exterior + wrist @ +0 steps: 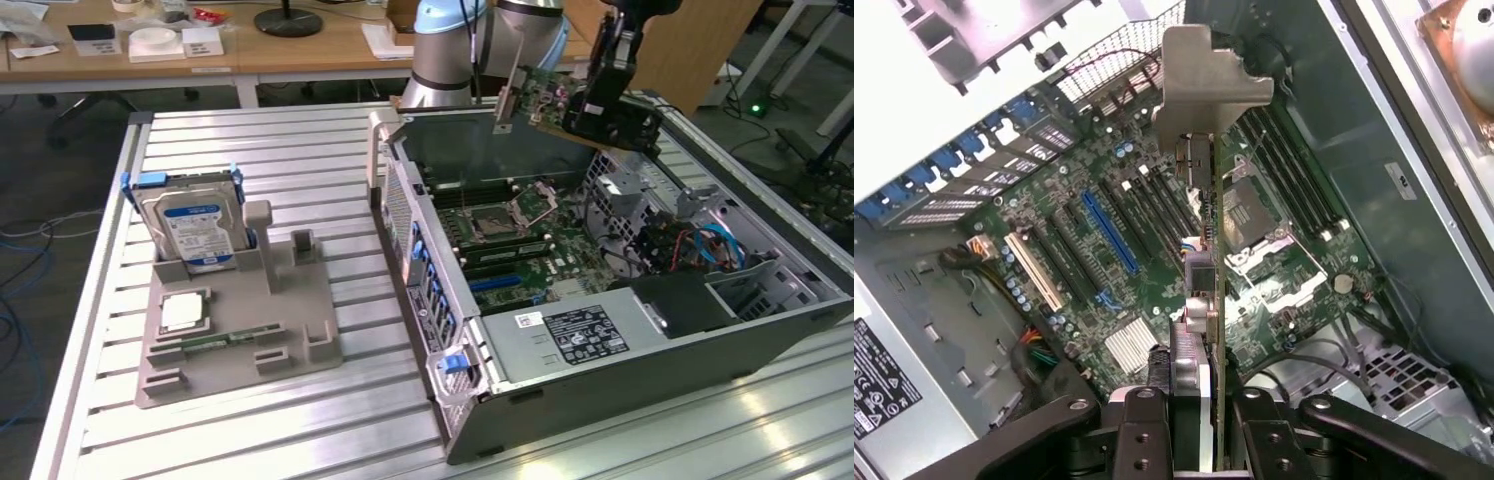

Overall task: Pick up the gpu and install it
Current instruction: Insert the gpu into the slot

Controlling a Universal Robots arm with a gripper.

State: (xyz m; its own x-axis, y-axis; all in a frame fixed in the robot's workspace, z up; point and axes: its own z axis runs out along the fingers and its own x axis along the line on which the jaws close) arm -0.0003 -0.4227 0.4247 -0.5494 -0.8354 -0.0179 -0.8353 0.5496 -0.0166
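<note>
The exterior view looks down from well back, facing the gripper (607, 125) above the open case (641, 350). The wrist view sits just behind the gripper, close over the motherboard (1104, 300); both share the gpu (1204, 100) it grips.

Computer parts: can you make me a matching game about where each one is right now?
Things:
1. graphics card
2. hard drive
3. square chip

Places:
A. lying flat on the gray stand
B. held by the gripper above the open computer case
C. standing upright in the gray stand

Pairs: 1-B, 2-C, 3-A
</note>
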